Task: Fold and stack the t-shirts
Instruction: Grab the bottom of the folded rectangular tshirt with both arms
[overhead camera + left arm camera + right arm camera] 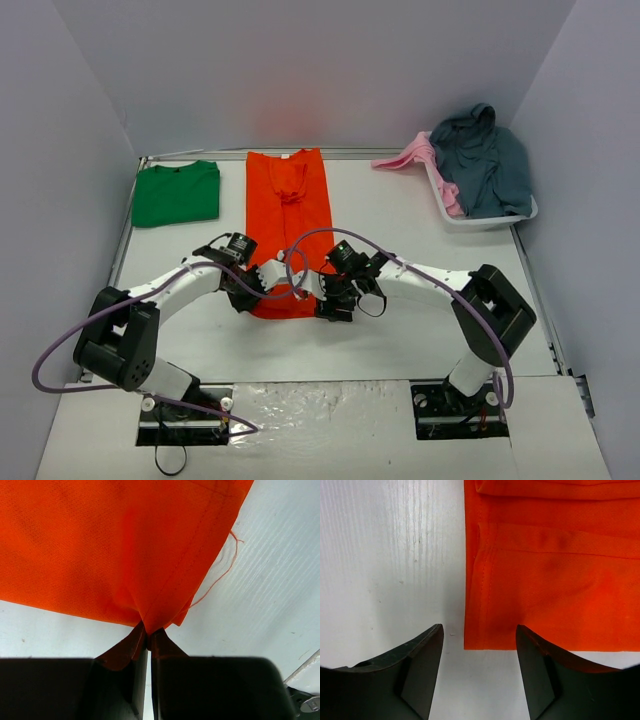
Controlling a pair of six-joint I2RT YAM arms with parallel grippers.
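The orange t-shirt (288, 210) lies in the middle of the table (400, 230) as a long narrow strip, its sides already folded in and its neck end towards the far edge. The green t-shirt (177, 193) sits folded into a neat rectangle at the far left, well apart from it. A basket (490, 215) at the far right holds a grey-blue garment (490, 160) and a pink garment (410, 155). Both arms reach in to the near hem of the orange strip, one at each corner. The left end effector (148, 631) is closed on its corner, the cloth bunching into the pinch, with a loose thread (220, 575) trailing onto the table beside it. The right end effector (478, 630) is open, its jaws standing either side of the other hem corner, which lies flat on the table and is not yet gripped. The step in hand looks like taking hold of the near hem so the strip can be folded crosswise, hem towards collar. The next move would call for the right jaws to close on all layers at that corner, low enough to catch the bottom one. Both arms would then lift evenly and carry the hem forward over the strip, keeping it taut so the fold lands square. After that, the shirt could be stacked with the green one.
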